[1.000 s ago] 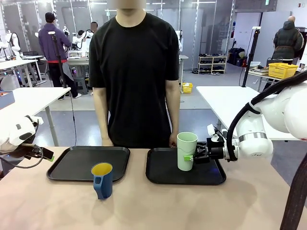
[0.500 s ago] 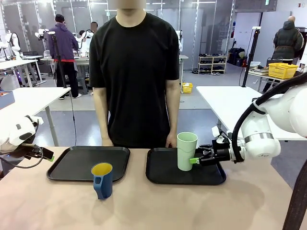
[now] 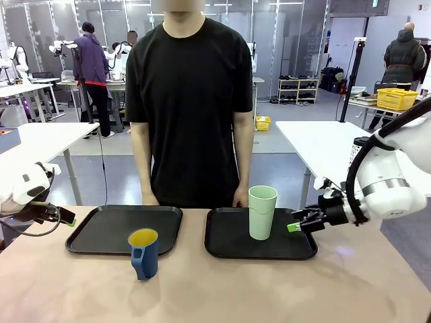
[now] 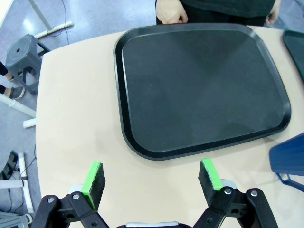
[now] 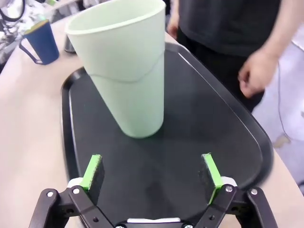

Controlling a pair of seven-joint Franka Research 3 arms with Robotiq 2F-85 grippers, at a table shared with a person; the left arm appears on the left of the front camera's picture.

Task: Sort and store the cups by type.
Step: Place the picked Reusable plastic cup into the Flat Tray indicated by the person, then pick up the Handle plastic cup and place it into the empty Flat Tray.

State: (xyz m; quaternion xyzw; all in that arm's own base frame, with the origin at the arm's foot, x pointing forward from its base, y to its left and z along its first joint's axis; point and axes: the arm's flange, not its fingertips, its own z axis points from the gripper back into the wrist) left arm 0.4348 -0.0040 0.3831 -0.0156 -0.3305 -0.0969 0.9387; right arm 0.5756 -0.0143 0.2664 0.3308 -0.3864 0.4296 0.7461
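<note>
The tall mint-green tumbler [image 3: 262, 212] stands upright on the right black tray [image 3: 229, 245], also seen close up as the tumbler [image 5: 124, 71] on that tray [image 5: 199, 123]. My right gripper [image 3: 294, 227] [image 5: 152, 173] is open, a little to the tumbler's right, holding nothing. The dark-blue cup [image 3: 144, 253] with handle and yellow inside stands on the table in front of the left tray [image 3: 108, 229]; its edge, the blue cup [image 4: 290, 159], shows at the right. My left gripper [image 3: 69, 221] [image 4: 152, 178] is open near the table's left edge, empty.
A person in a black shirt stands at the far side, hands [image 3: 241, 198] resting near the trays' back edges. The left tray [image 4: 199, 85] holds nothing. Bare tabletop [image 3: 269, 289] spreads in front of both trays.
My right gripper has drawn back to the right, away from the tumbler, which stays standing on the tray. The left arm has not moved.
</note>
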